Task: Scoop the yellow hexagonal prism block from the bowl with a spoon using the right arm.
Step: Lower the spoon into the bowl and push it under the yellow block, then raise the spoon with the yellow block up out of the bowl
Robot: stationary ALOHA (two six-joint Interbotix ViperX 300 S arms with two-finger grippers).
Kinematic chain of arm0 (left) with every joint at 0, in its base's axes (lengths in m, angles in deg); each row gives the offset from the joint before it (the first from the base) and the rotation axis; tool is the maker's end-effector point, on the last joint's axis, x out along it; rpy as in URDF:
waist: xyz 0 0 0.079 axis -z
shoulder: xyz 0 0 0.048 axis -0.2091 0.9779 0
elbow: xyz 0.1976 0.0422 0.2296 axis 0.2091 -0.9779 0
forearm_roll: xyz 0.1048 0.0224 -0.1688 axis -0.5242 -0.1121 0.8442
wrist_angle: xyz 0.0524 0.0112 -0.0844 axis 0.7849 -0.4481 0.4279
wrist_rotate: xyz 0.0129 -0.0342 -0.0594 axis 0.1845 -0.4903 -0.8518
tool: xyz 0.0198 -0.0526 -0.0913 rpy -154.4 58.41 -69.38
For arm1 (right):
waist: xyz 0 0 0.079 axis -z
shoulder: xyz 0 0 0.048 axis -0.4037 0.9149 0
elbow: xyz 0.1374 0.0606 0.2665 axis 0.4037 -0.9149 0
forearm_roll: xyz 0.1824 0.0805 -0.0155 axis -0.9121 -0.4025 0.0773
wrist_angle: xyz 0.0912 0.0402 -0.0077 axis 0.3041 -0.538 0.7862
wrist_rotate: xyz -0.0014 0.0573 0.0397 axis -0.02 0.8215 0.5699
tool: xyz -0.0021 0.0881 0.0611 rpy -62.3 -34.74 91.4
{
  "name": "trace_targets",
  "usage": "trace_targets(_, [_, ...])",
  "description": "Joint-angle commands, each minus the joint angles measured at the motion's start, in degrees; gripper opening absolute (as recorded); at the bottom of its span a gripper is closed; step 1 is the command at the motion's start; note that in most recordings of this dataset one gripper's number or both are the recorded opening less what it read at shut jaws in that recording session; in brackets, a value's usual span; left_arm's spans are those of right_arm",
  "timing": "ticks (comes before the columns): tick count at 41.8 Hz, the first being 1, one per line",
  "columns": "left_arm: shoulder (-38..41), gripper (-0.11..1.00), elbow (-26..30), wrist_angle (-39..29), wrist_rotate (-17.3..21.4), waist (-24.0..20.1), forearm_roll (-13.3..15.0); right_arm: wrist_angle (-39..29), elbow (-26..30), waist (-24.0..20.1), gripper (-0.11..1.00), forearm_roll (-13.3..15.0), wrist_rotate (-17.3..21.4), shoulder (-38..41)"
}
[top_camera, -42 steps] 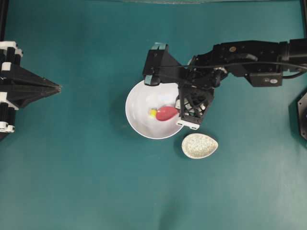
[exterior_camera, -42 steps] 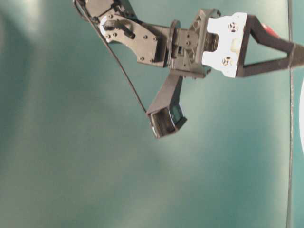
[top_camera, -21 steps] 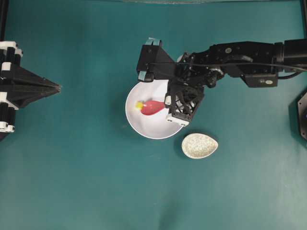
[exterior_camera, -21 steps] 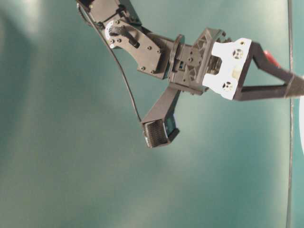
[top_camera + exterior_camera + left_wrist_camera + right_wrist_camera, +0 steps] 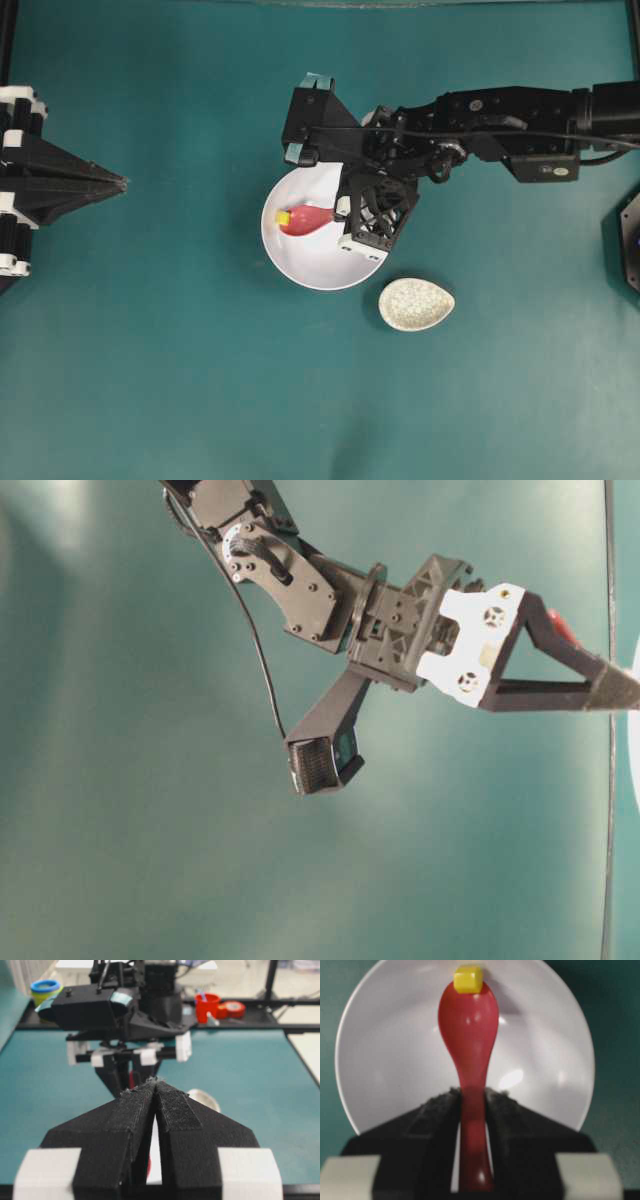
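surface (image 5: 150, 380): plain teal top, filling the overhead view; shelves with a red cup and a blue-rimmed tub are sitting behind it in the left wrist view
bowl (image 5: 300, 265): big white one, staying right where it was a second ago, with the speckled spoon rest (image 5: 416, 304) just off its lower right rim, not touching as far as I can see
right hand (image 5: 472, 1105): fingers (image 5: 437, 1115) are clamping the spoon handle from both sides, so it's gripping the spoon
spoon (image 5: 308, 219): pink-red head is sitting further left in the bowl than a second ago, when it was lying near the bowl's middle
yellow hexagonal prism block (image 5: 284, 217): sitting at the very tip of the spoon head, near the bowl's left wall; it's been travelling left along with the spoon
in or on?: honestly can't tell if the block is riding on the spoon lip or just being pushed in front of it
right arm (image 5: 500, 120): wrist is tipping further down than before in the table-level view
left hand (image 5: 156, 1110): parked at the left edge, not moving, fingers pressed together with nothing between them
hidden: spoon handle is buried under the right hand from overhead; in the table-level view only a sliver of red and the bowl's edge are showing
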Motion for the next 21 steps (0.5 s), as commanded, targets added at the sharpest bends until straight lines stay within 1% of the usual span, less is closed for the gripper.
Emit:
trace_targets(1, [0.44,0.01,1.41,0.09,0.09,0.09,-0.18,0.79,1.14,-0.09,0.23,0.09,0.0,-2.02])
trace_targets(13, [0.44,0.01,1.41,0.18,0.09,0.09,-0.18,1.85,0.09,-0.18,0.23,0.09,0.18,-3.96])
trace_targets(21, [0.44,0.01,1.41,0.18,0.09,0.09,-0.18,4.13,-1.05,-0.79,0.23,0.09,0.18,-7.65])
